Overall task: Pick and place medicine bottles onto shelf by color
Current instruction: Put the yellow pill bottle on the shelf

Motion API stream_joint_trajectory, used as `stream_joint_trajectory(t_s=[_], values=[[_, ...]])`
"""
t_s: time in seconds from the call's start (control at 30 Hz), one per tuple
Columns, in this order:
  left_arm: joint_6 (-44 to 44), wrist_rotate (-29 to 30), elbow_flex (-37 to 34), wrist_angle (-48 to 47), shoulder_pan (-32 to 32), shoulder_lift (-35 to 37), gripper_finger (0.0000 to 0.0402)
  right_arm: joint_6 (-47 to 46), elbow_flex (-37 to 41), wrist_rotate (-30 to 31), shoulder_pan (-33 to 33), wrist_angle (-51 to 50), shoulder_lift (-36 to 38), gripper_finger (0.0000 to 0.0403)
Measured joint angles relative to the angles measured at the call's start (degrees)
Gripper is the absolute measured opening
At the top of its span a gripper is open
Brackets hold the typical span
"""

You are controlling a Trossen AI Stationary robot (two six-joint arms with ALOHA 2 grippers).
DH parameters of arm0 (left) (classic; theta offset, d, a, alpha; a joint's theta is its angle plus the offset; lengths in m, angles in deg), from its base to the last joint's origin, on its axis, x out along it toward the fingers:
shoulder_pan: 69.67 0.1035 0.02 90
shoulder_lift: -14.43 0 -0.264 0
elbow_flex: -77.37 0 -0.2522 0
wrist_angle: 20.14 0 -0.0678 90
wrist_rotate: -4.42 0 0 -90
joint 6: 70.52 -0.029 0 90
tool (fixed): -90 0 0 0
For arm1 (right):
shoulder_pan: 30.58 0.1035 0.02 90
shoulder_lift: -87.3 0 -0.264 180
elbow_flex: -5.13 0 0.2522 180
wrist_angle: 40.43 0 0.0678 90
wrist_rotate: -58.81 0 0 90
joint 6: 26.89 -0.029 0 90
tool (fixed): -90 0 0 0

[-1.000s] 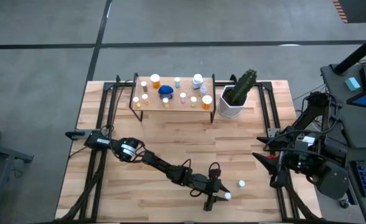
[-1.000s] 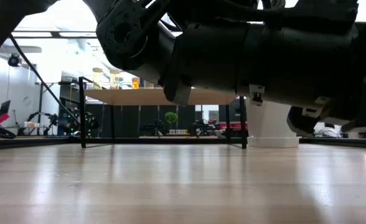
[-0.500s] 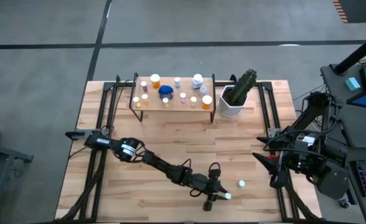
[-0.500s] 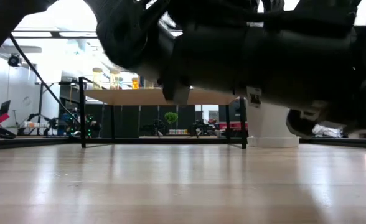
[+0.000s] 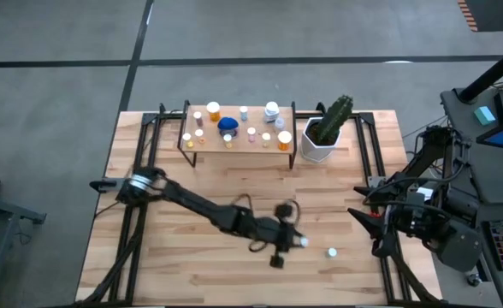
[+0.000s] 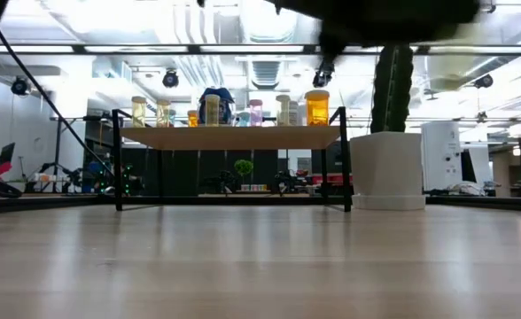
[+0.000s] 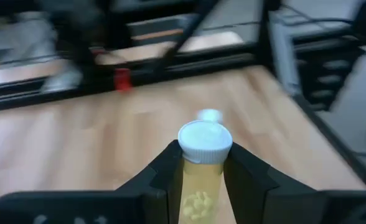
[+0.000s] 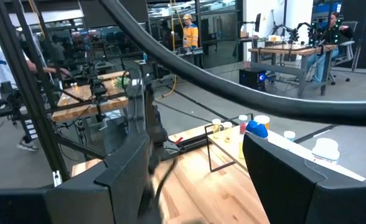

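The left gripper [image 7: 203, 180] clamps a white-capped yellow bottle [image 7: 201, 177] at lower centre, and a swing toward the crowded shelf [image 5: 237, 144] risks toppling the bottles there.

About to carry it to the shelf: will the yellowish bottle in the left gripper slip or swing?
Probably steady: the left gripper pinches the bottle on both sides below its white cap. The round, smooth body could slip. The few pills inside suggest it is light.
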State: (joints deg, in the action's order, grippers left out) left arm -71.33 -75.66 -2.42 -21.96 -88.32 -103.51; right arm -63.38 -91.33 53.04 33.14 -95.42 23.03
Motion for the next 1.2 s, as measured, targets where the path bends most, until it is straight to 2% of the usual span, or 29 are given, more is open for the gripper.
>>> stream_joint_trajectory(t_s=[0.17, 0.37, 0.43, 0.57, 0.73, 0.8, 0.9, 1.03, 1.2], values=[[2.19, 10.62, -10.91, -1.76, 1.12, 12.53, 0.0080, 0.01, -0.02, 1.52, -0.39, 0.00, 0.08, 0.0249], [7.87, 29.65, -23.16, -2.68, 1.36, 29.92, 0.0080, -1.05, -0.02, 0.68, -3.65, 0.26, 0.06, 0.0249], [7.98, 34.28, -26.37, -2.44, 1.39, 35.12, 0.0080, -1.03, -0.02, -1.37, -5.75, 0.53, 0.06, 0.0249], [7.96, 39.89, -32.55, -4.83, 1.40, 43.93, 0.0080, 0.85, -1.14, -10.02, -12.43, 1.47, -0.01, 0.0247], [9.17, 60.24, -40.02, -7.00, 1.78, 52.62, 0.0080, 6.43, -3.30, -14.70, -19.59, 1.70, -0.35, 0.0247], [9.76, 66.10, -43.07, -6.59, 2.95, 55.67, 0.0080, 8.27, -4.23, -14.83, -21.89, 1.73, -0.32, 0.0247], [15.97, 66.17, -47.24, -6.55, 6.16, 58.59, 0.0080, 10.76, -5.43, -14.89, -24.16, 1.74, -0.20, 0.0247], [25.48, 60.63, -49.96, -6.15, 10.74, 59.97, 0.0080, 13.18, -6.36, -15.31, -25.94, 1.73, -0.22, 0.0247], [23.54, 53.09, -49.58, -1.47, 14.84, 56.16, 0.0080, 13.97, -6.70, -15.31, -27.31, 1.69, -0.22, 0.0247]])
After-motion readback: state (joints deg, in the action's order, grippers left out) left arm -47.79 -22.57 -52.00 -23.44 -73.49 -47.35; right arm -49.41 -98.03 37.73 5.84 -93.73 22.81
